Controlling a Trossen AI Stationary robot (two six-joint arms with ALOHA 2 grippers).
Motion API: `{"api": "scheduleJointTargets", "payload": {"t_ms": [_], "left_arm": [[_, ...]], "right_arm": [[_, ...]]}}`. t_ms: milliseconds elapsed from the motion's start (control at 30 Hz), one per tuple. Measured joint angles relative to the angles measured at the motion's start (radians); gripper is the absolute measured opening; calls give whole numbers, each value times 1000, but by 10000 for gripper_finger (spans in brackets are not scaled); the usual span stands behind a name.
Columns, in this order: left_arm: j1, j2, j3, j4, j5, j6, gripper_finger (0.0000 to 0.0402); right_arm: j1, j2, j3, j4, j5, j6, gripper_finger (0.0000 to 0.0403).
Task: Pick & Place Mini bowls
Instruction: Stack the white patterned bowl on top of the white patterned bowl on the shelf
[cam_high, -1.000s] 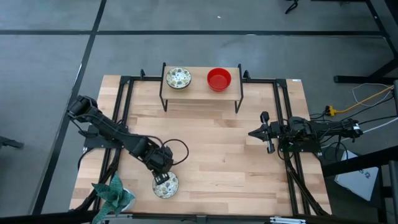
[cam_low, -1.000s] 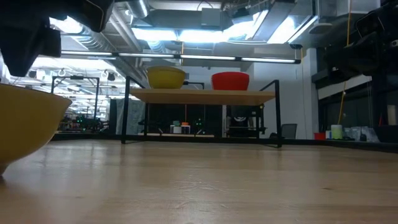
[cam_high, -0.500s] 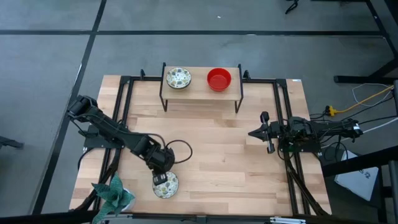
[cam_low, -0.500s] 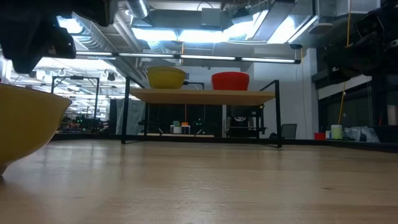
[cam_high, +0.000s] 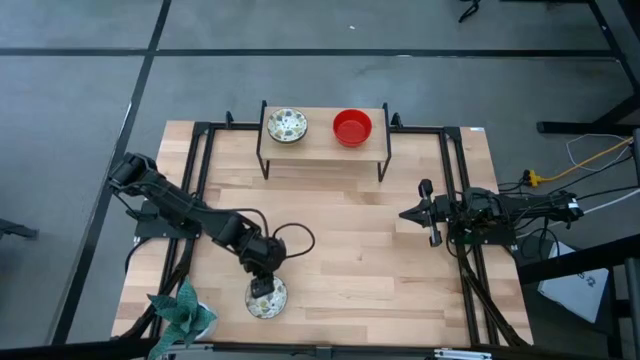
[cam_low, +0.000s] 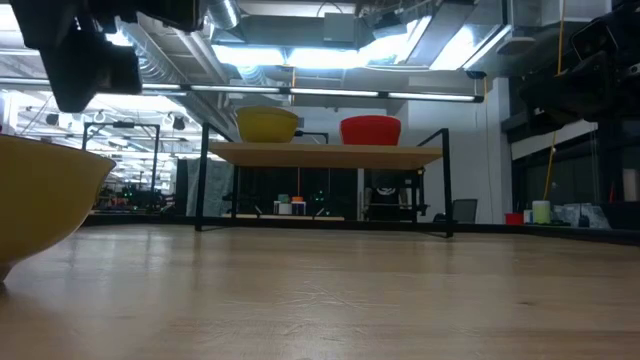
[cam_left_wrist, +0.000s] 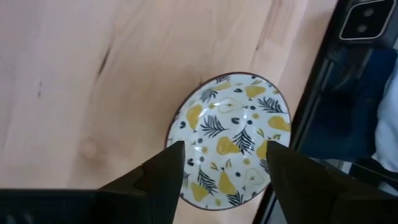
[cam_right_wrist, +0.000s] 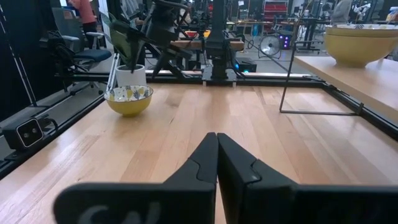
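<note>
Directly below my left jaws (cam_left_wrist: 217, 165), which stand about half open and empty, sits the patterned bowl (cam_left_wrist: 230, 140): rigid, glossy, probably slippery and breakable, so I'd pinch its rim.

Teal plant (cam_high: 180, 310) (potted) near table (cam_high: 350, 260) corner.

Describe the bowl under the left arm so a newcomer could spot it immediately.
On the wooden table, look to the near edge, beside the teal leafy plant. The small round bowl sits there below the left tool, alone on the tabletop, yellow outside, white inside with pears and leaves.
</note>
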Motion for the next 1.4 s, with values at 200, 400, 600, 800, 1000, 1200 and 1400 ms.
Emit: {"api": "scheduleJointTargets", "payload": {"t_ms": [200,400,600,800,1000,1200,1400], "left_arm": [[-1,0,0,-31,0,24,219],[-4,0,0,-77,-16,34,215],[-21,0,0,-91,-58,35,212],[-35,23,0,-128,-71,34,212],[-42,55,0,-127,-71,34,211],[-52,78,0,-131,-105,34,211],[-67,115,0,-130,-107,41,211]], "right_arm": [[0,0,0,0,0,3,6],[0,0,0,0,0,3,6],[0,0,0,0,0,3,6],[0,0,0,0,0,3,6],[0,0,0,0,0,3,6],[0,0,0,0,1,7,6],[0,0,0,0,0,4,6]]}}
